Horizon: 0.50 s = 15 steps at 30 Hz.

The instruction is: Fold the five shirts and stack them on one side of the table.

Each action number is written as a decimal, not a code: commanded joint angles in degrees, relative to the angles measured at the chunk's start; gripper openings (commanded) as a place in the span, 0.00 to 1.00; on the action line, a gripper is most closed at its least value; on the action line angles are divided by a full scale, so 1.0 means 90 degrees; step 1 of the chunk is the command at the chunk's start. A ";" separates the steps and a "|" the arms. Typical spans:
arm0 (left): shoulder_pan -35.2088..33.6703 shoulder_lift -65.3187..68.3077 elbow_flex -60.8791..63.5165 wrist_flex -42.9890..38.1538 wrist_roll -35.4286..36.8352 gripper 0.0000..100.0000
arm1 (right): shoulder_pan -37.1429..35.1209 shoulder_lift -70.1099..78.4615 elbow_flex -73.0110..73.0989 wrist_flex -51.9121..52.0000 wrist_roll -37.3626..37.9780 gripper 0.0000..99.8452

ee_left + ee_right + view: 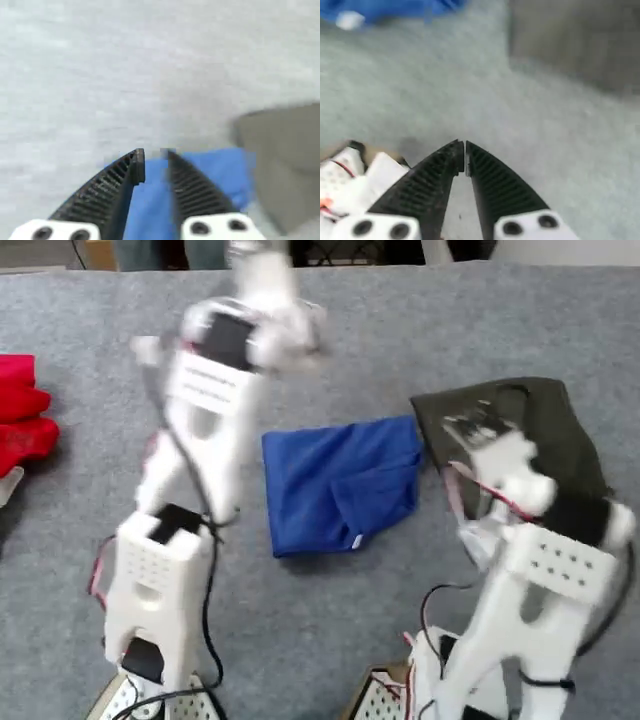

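Your left claw point(154, 162) hovering slightly parted over the blue shirt point(220, 172), right claw point(465, 150) pressed together above the surface point(560, 140).

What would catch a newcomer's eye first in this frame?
The bright blue shirt, folded, lies mid grey table, between the left arm and the right arm. Next, a dark shirt lies beside it, partly under the right arm, and red cloth sits at the table's left edge.

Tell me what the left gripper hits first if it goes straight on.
Most likely the blue shirt: the left gripper has its tips over the shirt's edge. Depth is unclear, so it might instead land on the grey table just beyond.
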State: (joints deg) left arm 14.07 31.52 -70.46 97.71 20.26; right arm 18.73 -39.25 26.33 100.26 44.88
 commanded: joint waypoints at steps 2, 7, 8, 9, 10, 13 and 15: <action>-0.1197 -0.0107 0.0063 0.0361 -0.0899 0.03 | -0.2188 0.0972 -0.1079 -0.0068 -0.1241 0.02; -0.2457 -0.0537 0.1802 0.0361 -0.1231 0.03 | -0.3429 0.3062 -0.2730 -0.0225 -0.2032 0.02; -0.2632 -0.0723 0.2330 0.0361 -0.1260 0.03 | -0.3575 0.3482 -0.3101 -0.0215 -0.2081 0.02; -0.2750 -0.0947 0.2886 0.0361 -0.1328 0.03 | -0.3702 0.3922 -0.3453 -0.0156 -0.2051 0.02; -0.2838 -0.1211 0.3463 0.0352 -0.1368 0.03 | -0.3810 0.4332 -0.3834 -0.0059 -0.2012 0.02; -0.3013 -0.2051 0.5338 0.0000 -0.1407 0.03 | -0.3976 0.5495 -0.4840 0.0078 -0.2051 0.02; -0.3160 -0.2696 0.6706 -0.0781 -0.1475 0.03 | -0.3985 0.6120 -0.5358 0.0088 -0.2071 0.02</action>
State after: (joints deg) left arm -12.40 16.92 -27.03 97.71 8.04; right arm -16.18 8.92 -13.05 100.44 26.86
